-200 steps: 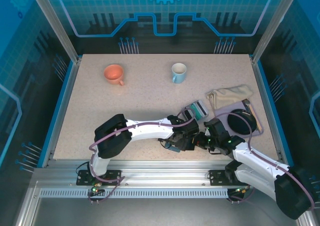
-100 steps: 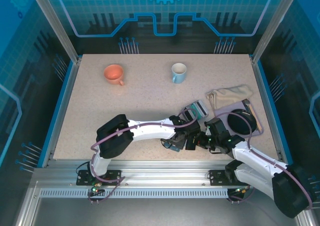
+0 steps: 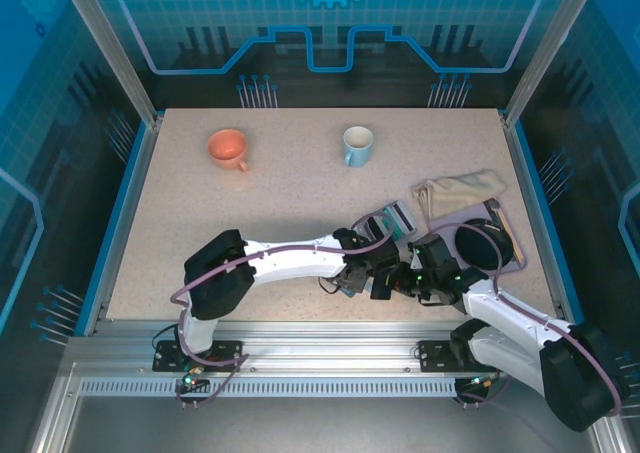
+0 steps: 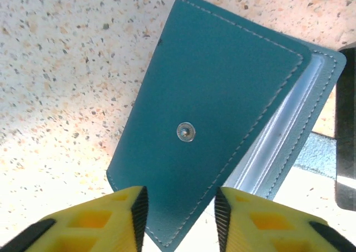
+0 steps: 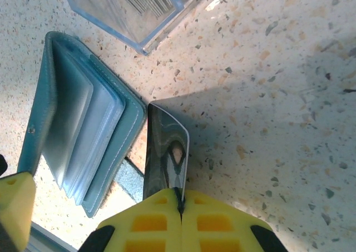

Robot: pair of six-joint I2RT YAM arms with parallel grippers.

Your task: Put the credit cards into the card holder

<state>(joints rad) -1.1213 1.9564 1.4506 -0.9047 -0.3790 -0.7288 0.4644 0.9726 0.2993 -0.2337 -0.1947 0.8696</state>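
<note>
Right hand [image 5: 179, 199] tight on card [image 5: 165, 152]

A: what's at the back of the desk [image 3: 280, 213]?
B: orange cup [image 3: 228, 148] back left, pale blue mug [image 3: 357, 145] to its right, well apart, both upright
A: right side?
B: crumpled beige cloth [image 3: 458, 189] near the edge, black round item [image 3: 485, 245] just in front of it, clear slotted rack [image 3: 395, 218] just left of the cloth
</note>
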